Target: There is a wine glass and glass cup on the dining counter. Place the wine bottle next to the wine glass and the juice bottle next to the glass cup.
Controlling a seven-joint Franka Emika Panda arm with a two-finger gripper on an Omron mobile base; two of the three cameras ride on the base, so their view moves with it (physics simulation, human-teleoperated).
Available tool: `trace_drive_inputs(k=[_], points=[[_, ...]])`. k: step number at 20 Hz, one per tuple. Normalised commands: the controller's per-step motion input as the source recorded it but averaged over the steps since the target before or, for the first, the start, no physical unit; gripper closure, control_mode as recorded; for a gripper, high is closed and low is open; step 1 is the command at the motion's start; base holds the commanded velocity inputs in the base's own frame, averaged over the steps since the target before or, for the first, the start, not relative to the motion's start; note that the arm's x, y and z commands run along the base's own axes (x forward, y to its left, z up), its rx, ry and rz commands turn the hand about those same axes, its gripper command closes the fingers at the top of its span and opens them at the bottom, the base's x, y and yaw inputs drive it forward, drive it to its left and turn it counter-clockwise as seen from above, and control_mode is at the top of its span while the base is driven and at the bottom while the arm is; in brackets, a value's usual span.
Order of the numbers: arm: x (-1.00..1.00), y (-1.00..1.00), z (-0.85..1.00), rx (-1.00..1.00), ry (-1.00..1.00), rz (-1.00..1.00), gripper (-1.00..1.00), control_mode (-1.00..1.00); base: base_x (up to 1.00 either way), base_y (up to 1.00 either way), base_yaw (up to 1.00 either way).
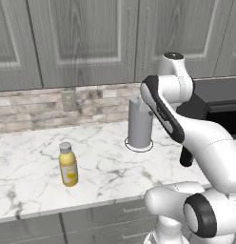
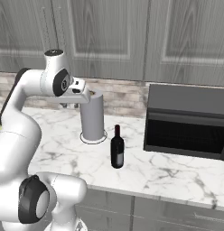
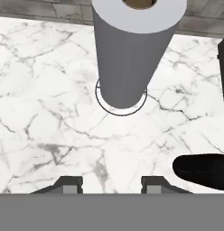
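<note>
Below gripper (image 3: 111,182), wine bottle (image 3: 202,170) (rightward), apart

Marble worktop (image 1: 105,167) carries juice bottle (image 1: 68,164), grey paper-towel roll (image 1: 140,123), wine bottle (image 2: 117,147), black microwave (image 2: 188,121).

One juice bottle (image 1: 68,164), one wine bottle (image 2: 117,148), one grey paper-towel roll (image 1: 140,123), one black microwave (image 2: 188,121); four things counted.
</note>
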Motion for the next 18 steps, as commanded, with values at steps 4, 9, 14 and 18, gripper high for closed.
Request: trace_drive_inputs(k=[4,9,14,18], points=[[-0.08,0.01,-0.01,0.0,0.0,0.0,-1.0,-1.0,0.0,0.0,0.0],[-0.21,0.13,-0.01,0.0,0.0,0.0,-1.0,-1.0,0.0,0.0,0.0],[-0.16,0.26,0.0,0.0,0.0,0.0,-1.0,-1.0,0.0,0.0,0.0],[-0.1,0.34,0.0,0.0,0.0,0.0,-1.0,-1.0,0.0,0.0,0.0]])
